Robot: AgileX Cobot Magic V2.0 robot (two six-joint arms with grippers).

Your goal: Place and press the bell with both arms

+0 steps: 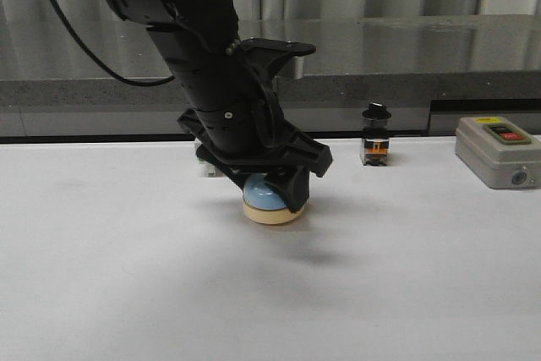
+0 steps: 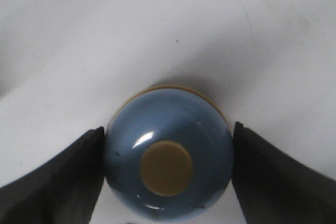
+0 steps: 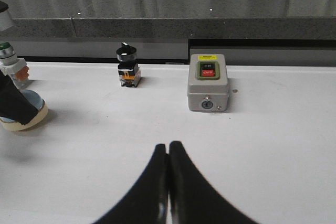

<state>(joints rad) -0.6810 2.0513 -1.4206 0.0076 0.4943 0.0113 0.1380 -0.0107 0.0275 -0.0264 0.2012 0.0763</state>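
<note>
The light-blue bell (image 1: 267, 212) with its cream base sits on the white table (image 1: 127, 276) near the middle. My left gripper (image 1: 272, 194) comes down over it from above. In the left wrist view the two black fingers (image 2: 63, 182) are at both sides of the dome of the bell (image 2: 168, 129), and its cream button faces the camera. The left gripper (image 2: 168, 156) is opening around it. The bell's base also shows in the right wrist view (image 3: 29, 120). My right gripper (image 3: 168, 148) is shut and empty above the table, out of the front view.
A black-knobbed switch (image 1: 375, 137) (image 3: 127, 66) stands behind and right of the bell. A grey on/off box (image 1: 499, 151) (image 3: 208, 81) sits at the far right. A green-capped white pushbutton (image 3: 8, 61) stands just behind the bell. A dark counter edge runs along the back.
</note>
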